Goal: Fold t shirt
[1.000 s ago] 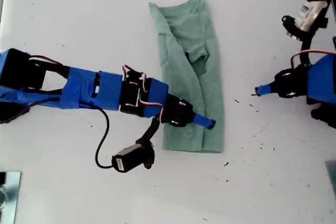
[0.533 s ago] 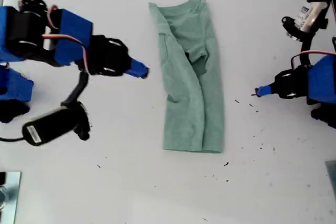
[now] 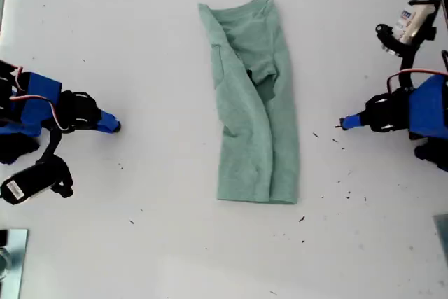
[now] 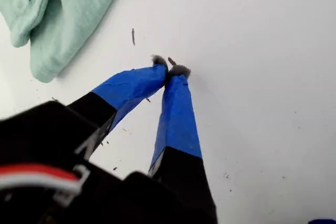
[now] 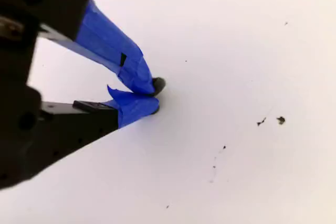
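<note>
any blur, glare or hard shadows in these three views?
Exterior view: sharp, flat even light, white table near blown out, t shirt weave soft. First wrist view: my first gripper sharp, its body blurred. Second wrist view: my second gripper sharp, faint shadow only.

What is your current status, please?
My first gripper shut, empty. My second gripper shut, empty. T shirt folded lengthwise, lying untouched. Nothing in the way.

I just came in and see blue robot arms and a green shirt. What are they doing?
They are folding the t shirt, which lies on the white table already folded into a long strip. Right now neither arm touches it. My first gripper rests shut on the table near the shirt's edge, with nothing between its fingers. My second gripper is shut too, over bare table.
</note>
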You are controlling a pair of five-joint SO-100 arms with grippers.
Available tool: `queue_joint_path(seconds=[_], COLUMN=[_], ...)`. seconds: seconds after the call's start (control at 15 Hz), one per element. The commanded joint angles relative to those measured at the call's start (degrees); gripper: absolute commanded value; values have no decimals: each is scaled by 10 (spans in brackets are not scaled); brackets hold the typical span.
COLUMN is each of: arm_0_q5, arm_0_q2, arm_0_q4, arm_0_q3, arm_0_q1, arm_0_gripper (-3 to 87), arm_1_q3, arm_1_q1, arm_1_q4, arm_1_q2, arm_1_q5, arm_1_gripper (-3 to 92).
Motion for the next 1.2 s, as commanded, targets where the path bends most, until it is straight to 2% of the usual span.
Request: queue_joint_path(seconds=[0.0,0.07,0.2,0.4,0.6,0.67,0.73,0.8,0.87,1.13], arm_0_q5=[-14,-9,16,76,90,90,89,97,104,152], arm_0_q2=[33,12,-152,-406,-620,-666,-708,-753,-789,-963], arm_0_q4=[3,-1,20,39,49,45,39,42,53,117], arm_0_q3=[5,-14,-201,-539,-797,-851,-903,-962,-1015,-1223], arm_0_q1=[-9,-6,18,82,150,170,192,209,221,186], arm_0_gripper=[-2,-2,-2,-2,-2,-2,11,179,238,274], arm_1_q3=[-2,-6,-86,-434,-665,-720,-768,-812,-839,-853], arm_1_q1=[-1,-2,3,-32,-96,-121,-149,-174,-194,-214], arm_1_q4=[4,5,-10,-13,-11,-10,-2,16,19,20], arm_1_q2=[-4,-7,-109,-528,-793,-857,-910,-952,-979,-1009], arm_1_q5=[10,11,0,-29,4,26,52,76,95,112], arm_1_gripper=[23,23,23,19,-2,12,86,173,209,286])
